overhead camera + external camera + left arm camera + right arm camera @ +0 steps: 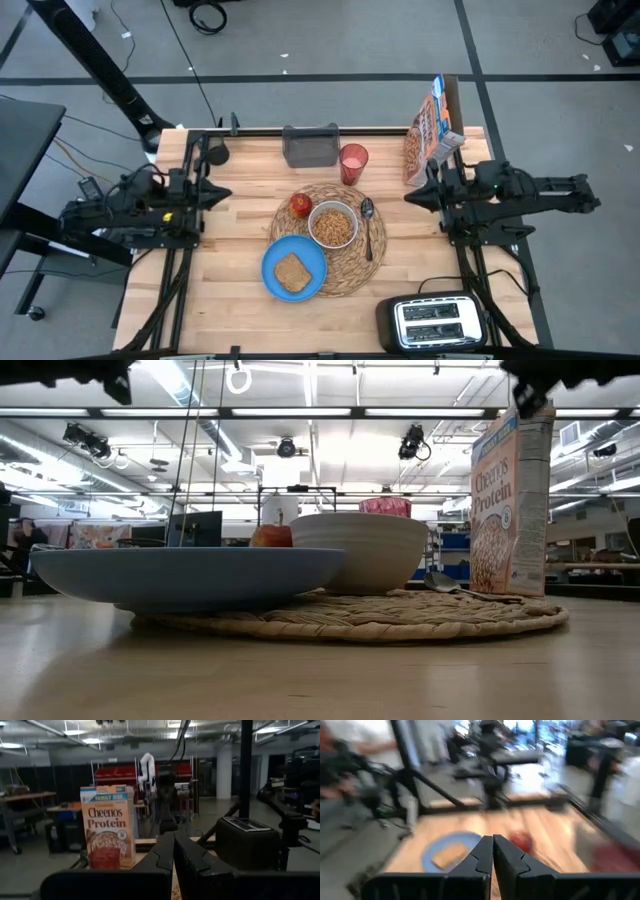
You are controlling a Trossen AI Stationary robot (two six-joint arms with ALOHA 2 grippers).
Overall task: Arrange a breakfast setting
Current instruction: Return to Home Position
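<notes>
My left gripper [220, 191] and right gripper [412, 197] are both pinched closed on nothing, near the table's left and right sides. Between them lies the round woven straw placemat [350, 275] bearing the white bowl [333, 226]. The Cheerios Protein box [428, 130] stands upright just beyond my right gripper, so that arm must mind it.

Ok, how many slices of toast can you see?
1: the toast slice lies on the blue plate, which overlaps the placemat. Slots of the toaster could hide another.
</notes>
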